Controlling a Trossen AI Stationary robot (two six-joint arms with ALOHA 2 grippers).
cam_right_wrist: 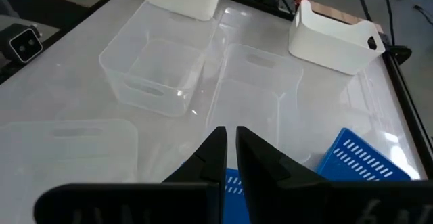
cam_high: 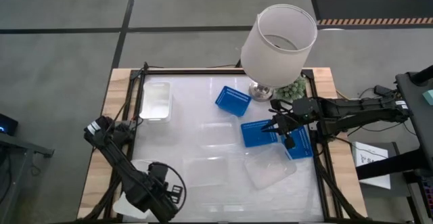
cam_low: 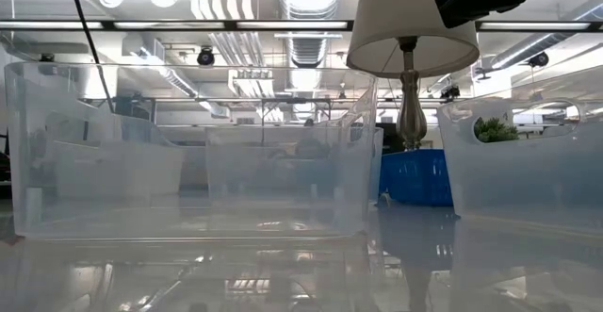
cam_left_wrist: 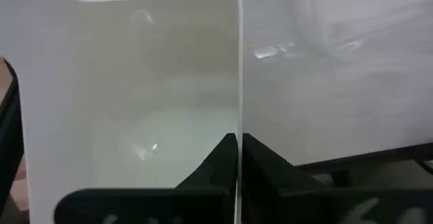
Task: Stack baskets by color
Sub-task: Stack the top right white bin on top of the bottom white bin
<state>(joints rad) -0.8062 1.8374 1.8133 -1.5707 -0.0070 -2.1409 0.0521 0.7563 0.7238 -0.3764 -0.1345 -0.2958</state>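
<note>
My left gripper [cam_left_wrist: 238, 137] hangs at the table's near left corner [cam_high: 150, 198], pointing down and shut on a white basket [cam_high: 127, 205]. A second white basket [cam_high: 155, 101] sits at the far left. Three blue mesh baskets lie on the right half: one [cam_high: 233, 101] by the lamp, and two [cam_high: 259, 133] [cam_high: 299, 145] under my right gripper [cam_high: 277, 125]. That gripper [cam_right_wrist: 230, 135] hovers above them, shut, with nothing between its fingers. Clear baskets [cam_right_wrist: 152, 72] [cam_right_wrist: 254, 95] [cam_high: 269, 168] stand on the middle of the table. My left gripper pinches the upper rim of one wall of the white basket [cam_left_wrist: 238, 112], one finger [cam_left_wrist: 216, 160] inside the basket and one outside. The fingers come from above, pointing down, and the wall runs on away between them. Whether the basket's bottom rests on anything, I cannot tell.
A lamp with a big white shade [cam_high: 279, 41] and a small green plant [cam_high: 295, 87] stand at the far right. A black frame [cam_high: 135, 109] runs around the white tabletop. In the low view the clear baskets [cam_low: 94, 152] [cam_low: 518, 171] stand close to the near edge.
</note>
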